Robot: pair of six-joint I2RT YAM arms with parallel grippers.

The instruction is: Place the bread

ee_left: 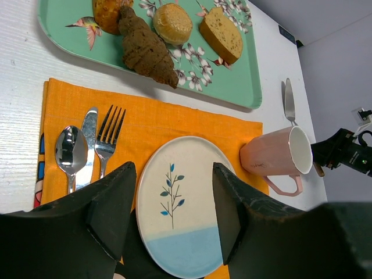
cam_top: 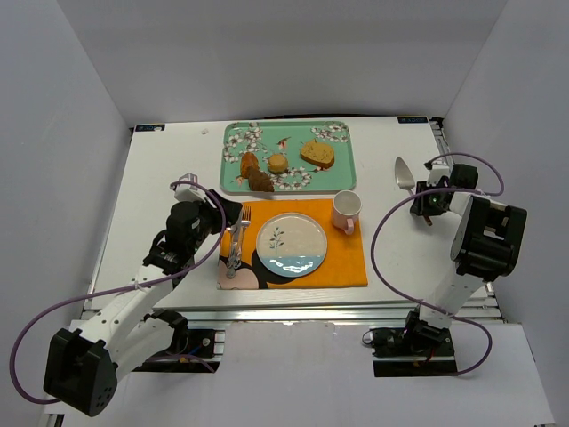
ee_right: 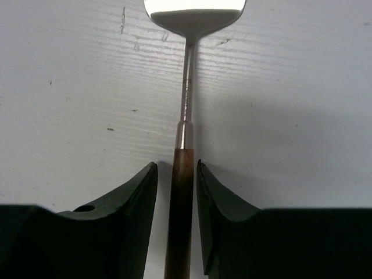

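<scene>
The bread (cam_top: 277,163), a small round tan bun, lies on the green floral tray (cam_top: 347,181) at the back; in the left wrist view it (ee_left: 172,23) sits between a dark brown chunk and a brown-crusted slice. The empty plate (cam_top: 291,245) with a blue leaf sprig sits on the orange placemat. My left gripper (cam_top: 229,213) is open and empty, hovering at the plate's left side; its view (ee_left: 172,167) shows the plate (ee_left: 174,232) between the fingers. My right gripper (cam_top: 427,206) is at the far right, its fingers (ee_right: 145,192) straddling a server's wooden handle (ee_right: 181,203) with narrow gaps.
A pink mug (cam_top: 347,211) stands at the placemat's (cam_top: 342,262) far right corner. A fork (ee_left: 109,133), knife and spoon (ee_left: 71,151) lie left of the plate. The tray also holds the wedge slice (cam_top: 317,155) and dark chunks (cam_top: 256,173). The server's metal blade (cam_top: 404,173) lies right of the tray.
</scene>
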